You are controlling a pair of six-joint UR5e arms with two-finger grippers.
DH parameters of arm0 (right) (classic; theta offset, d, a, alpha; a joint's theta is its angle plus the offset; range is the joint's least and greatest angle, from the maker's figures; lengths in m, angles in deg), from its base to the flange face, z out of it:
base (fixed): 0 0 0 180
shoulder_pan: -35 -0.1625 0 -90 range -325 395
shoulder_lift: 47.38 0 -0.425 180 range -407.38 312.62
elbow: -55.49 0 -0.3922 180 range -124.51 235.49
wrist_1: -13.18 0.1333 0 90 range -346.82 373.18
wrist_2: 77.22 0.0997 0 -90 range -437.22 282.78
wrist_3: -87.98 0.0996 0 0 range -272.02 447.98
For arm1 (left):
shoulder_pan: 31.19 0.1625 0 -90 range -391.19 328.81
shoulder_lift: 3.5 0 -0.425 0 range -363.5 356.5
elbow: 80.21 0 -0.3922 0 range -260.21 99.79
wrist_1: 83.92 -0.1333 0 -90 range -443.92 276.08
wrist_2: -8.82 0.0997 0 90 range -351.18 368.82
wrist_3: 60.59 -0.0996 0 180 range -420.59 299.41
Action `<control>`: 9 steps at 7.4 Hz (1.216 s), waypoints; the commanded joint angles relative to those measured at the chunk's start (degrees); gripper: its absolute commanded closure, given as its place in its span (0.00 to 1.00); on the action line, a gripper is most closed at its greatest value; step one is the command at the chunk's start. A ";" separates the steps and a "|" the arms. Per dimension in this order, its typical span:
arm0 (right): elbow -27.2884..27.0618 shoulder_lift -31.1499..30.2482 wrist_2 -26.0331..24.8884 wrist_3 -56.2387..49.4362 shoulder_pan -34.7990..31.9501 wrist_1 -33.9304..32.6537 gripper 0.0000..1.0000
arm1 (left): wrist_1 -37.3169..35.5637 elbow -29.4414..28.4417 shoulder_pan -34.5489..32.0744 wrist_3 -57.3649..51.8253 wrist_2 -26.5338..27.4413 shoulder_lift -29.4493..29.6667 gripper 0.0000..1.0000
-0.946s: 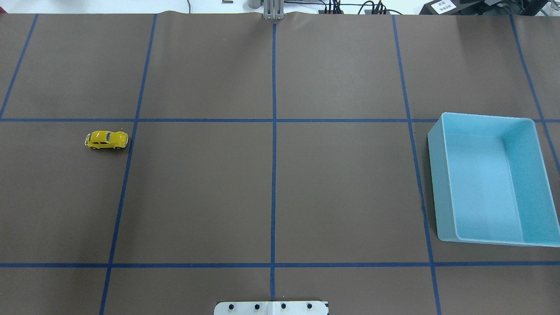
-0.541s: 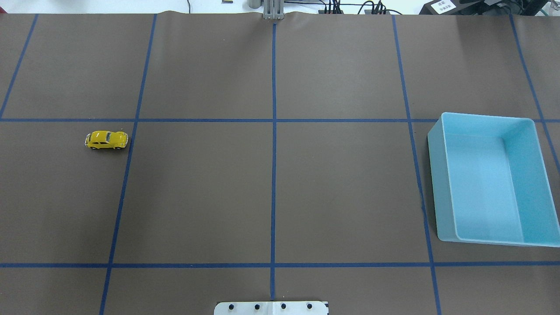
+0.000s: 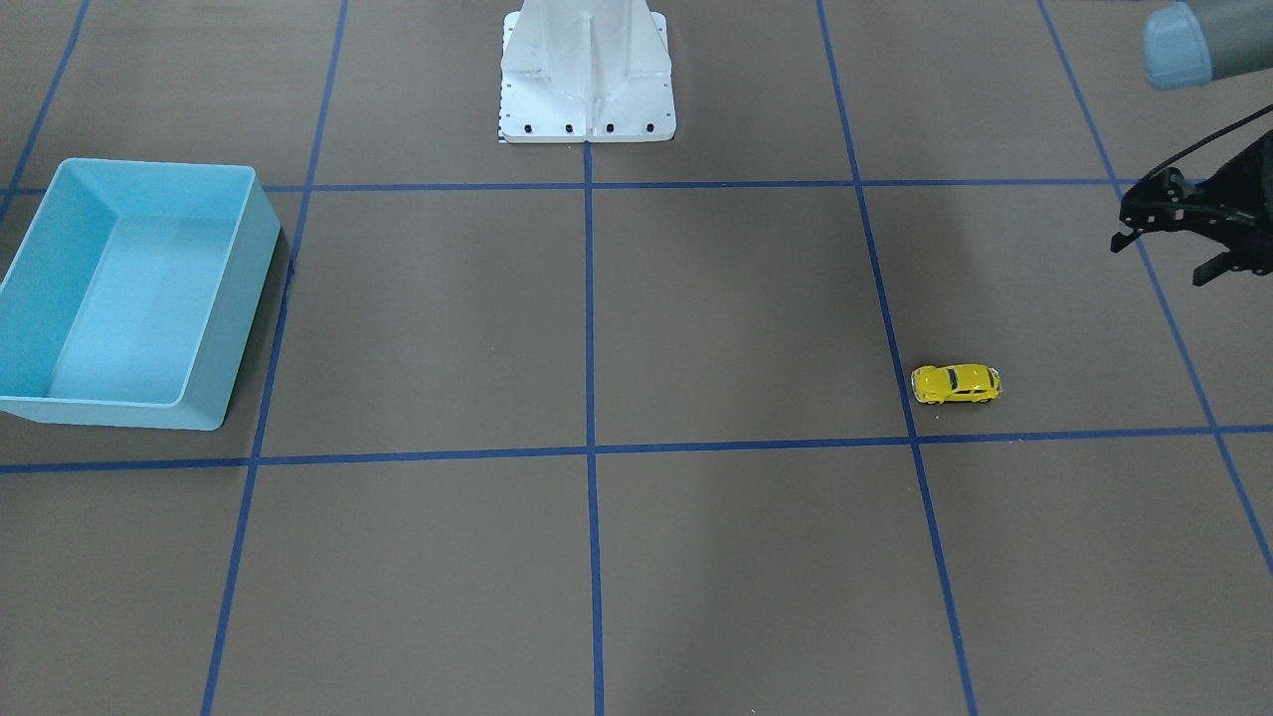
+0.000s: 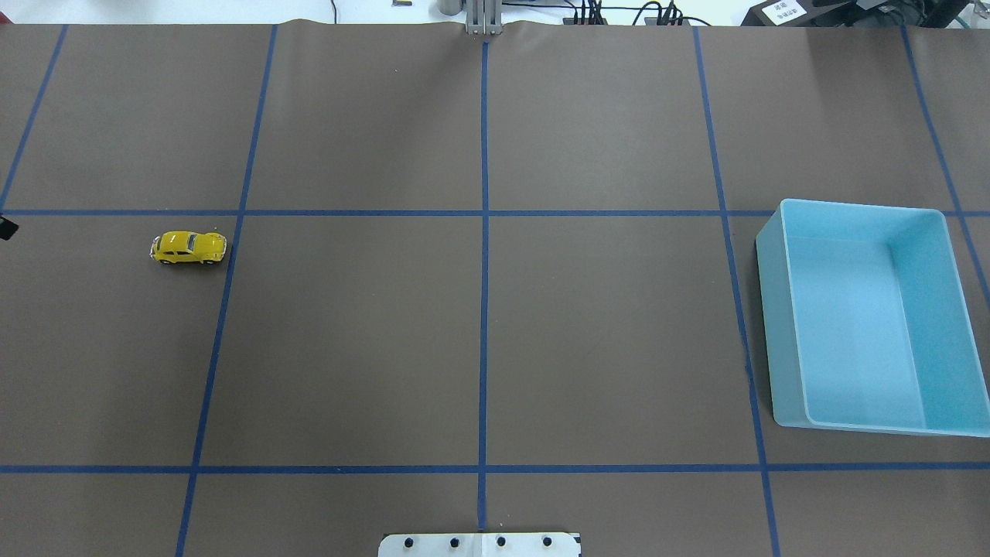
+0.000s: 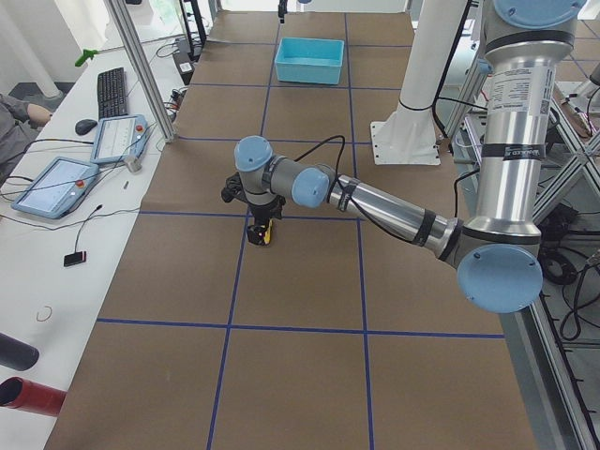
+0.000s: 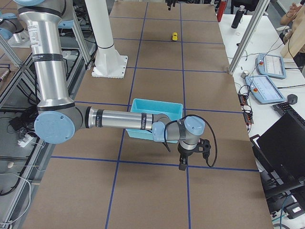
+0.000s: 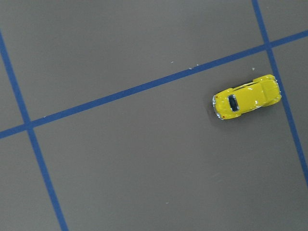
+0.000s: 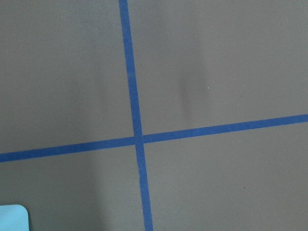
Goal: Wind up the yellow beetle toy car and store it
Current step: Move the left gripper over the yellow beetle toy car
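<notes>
The yellow beetle toy car stands on its wheels on the brown mat at the left, alone; it also shows in the front view and the left wrist view. My left gripper is open and empty, hovering to the car's outer side and apart from it; only its tip shows in the overhead view. The light blue bin is empty at the far right. My right gripper hovers beside the bin; it is open.
Blue tape lines divide the brown mat into squares. The white robot base stands at the middle of the near edge. Operator tablets and a keyboard lie beyond the mat's far edge in the side views.
The black tip of my left gripper has come into the overhead view at its left edge. The car and the bin have not moved.
</notes>
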 commanded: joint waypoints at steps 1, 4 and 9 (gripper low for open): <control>0.21 0.00 0.00 0.00 0.00 0.00 0.00 | 6.64 1.67 6.03 -5.22 5.10 0.21 0.00; 0.21 -0.09 -0.09 0.00 0.00 0.00 0.00 | 9.41 0.87 10.25 -24.97 6.59 0.47 0.00; 0.82 -0.44 -0.09 0.00 0.00 0.00 0.00 | 12.55 -8.14 15.45 -33.21 7.65 8.35 0.00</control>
